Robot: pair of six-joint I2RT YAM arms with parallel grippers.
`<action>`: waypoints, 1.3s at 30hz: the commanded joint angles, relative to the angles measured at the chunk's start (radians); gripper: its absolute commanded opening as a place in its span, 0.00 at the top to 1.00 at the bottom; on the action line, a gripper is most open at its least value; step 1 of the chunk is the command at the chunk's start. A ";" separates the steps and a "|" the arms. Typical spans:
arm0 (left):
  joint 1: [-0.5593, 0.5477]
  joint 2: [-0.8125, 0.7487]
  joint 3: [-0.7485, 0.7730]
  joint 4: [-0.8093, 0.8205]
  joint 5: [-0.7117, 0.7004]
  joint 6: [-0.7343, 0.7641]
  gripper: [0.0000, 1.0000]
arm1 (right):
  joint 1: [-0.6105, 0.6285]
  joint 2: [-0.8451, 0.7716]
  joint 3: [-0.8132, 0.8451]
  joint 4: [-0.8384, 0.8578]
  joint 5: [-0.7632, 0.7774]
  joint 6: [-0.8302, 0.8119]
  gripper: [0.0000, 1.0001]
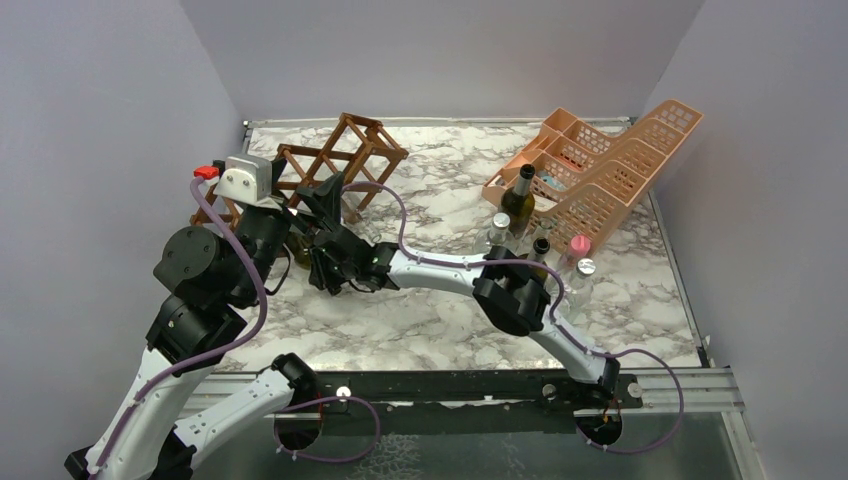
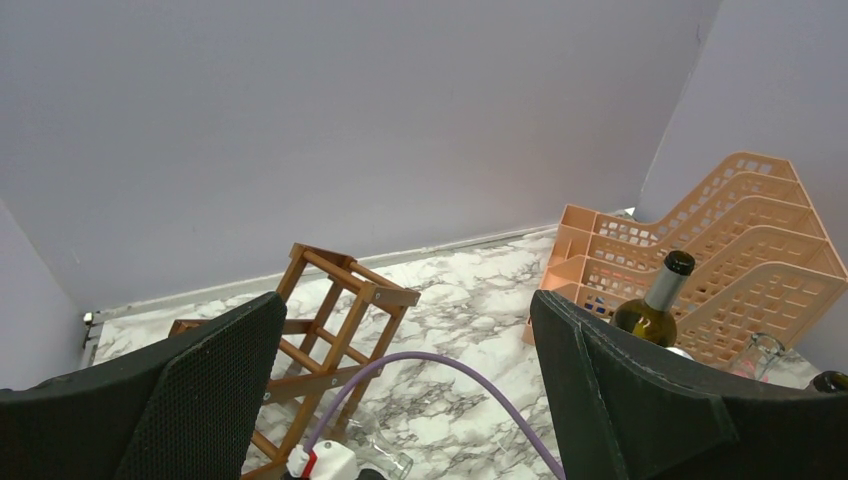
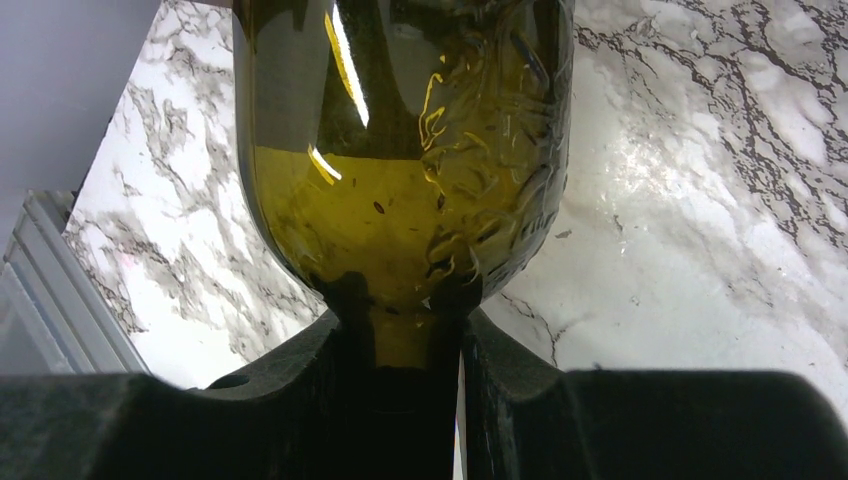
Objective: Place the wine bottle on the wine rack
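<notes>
The wine bottle (image 3: 400, 200) is translucent olive-green glass, brighter yellow-green toward the shoulder. Its narrow neck is clamped between the padded fingers of the right gripper (image 3: 400, 340), and its body reaches away from them over the marble tabletop. Whether it touches the surface cannot be told.

The wine rack (image 1: 345, 160) is a brown wooden lattice of thin slats forming diamond-shaped cells. It stands at the far left of the table near the back wall, its left end partly hidden.
</notes>
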 commanded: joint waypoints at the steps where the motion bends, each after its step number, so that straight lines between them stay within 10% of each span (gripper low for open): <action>1: 0.002 -0.010 0.002 0.000 0.022 0.008 0.01 | -0.011 0.009 0.098 0.089 0.002 0.000 0.76; 18: 0.002 -0.013 -0.009 -0.003 0.023 0.010 0.01 | -0.030 0.058 0.138 0.121 0.009 -0.011 0.54; 39: 0.002 -0.013 -0.014 -0.004 0.019 0.019 0.01 | -0.046 0.109 0.159 0.204 0.024 -0.010 0.61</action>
